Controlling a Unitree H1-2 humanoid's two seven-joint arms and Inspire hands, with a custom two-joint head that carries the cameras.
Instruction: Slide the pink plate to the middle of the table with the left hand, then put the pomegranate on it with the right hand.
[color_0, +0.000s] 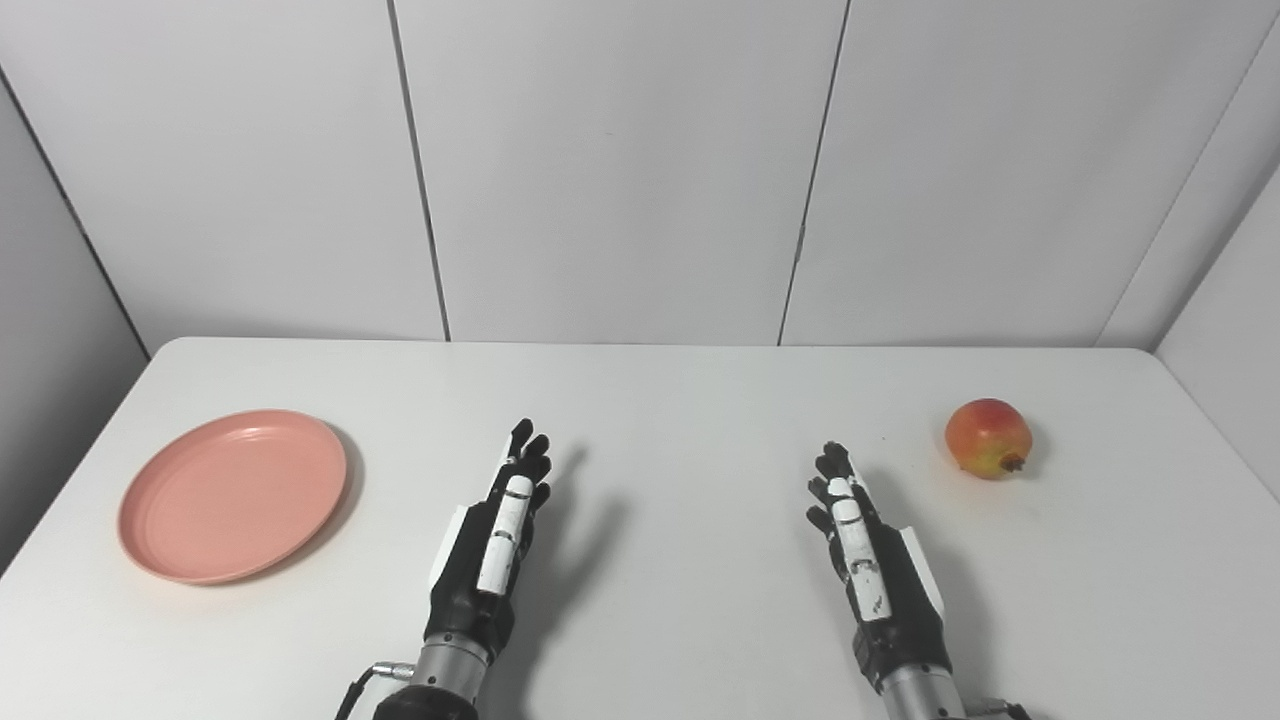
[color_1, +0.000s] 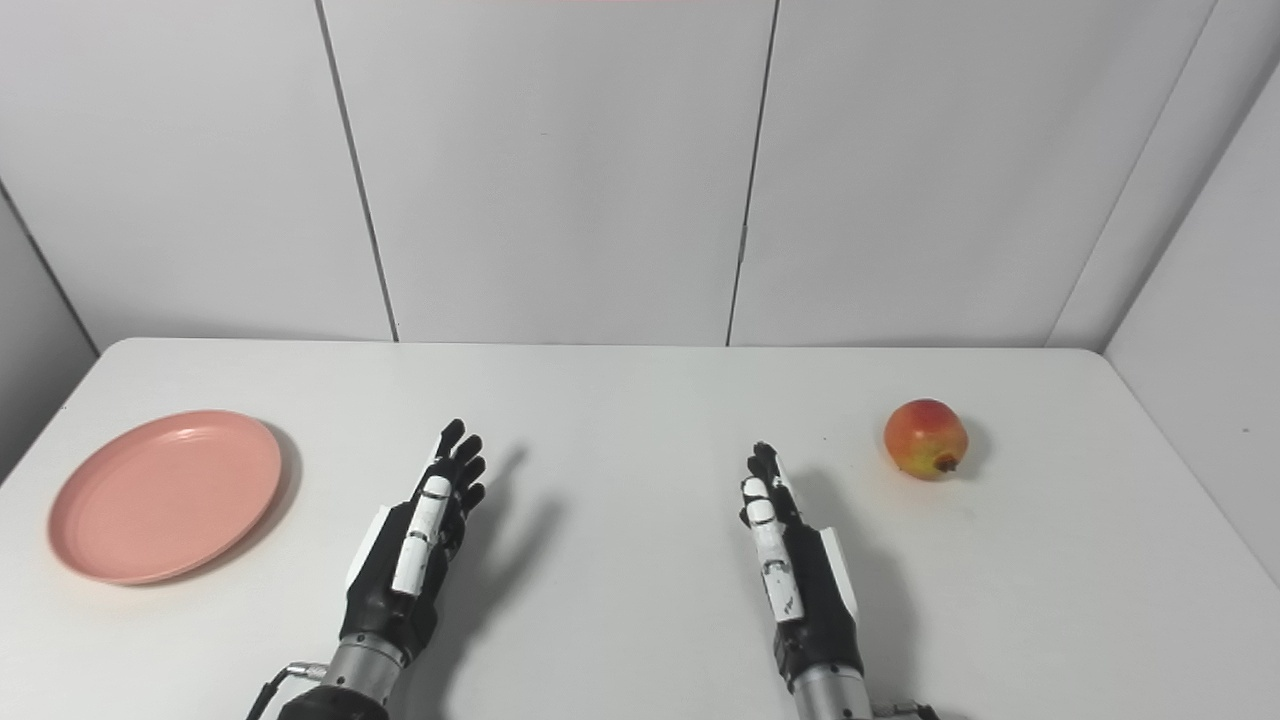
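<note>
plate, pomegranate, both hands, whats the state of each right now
pink plate: empty, flat on the table's left side
pomegranate: on the table's right side, untouched
left hand: open, holding nothing, apart from the plate
right hand: open, holding nothing, apart from the pomegranate

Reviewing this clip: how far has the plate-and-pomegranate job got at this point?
Nothing looks done yet. The pink plate sits at the table's left side, not the middle. The pomegranate lies far right on the table. Neither the left robot hand nor the right robot hand holds anything; both are open. Both steps remain.
</note>
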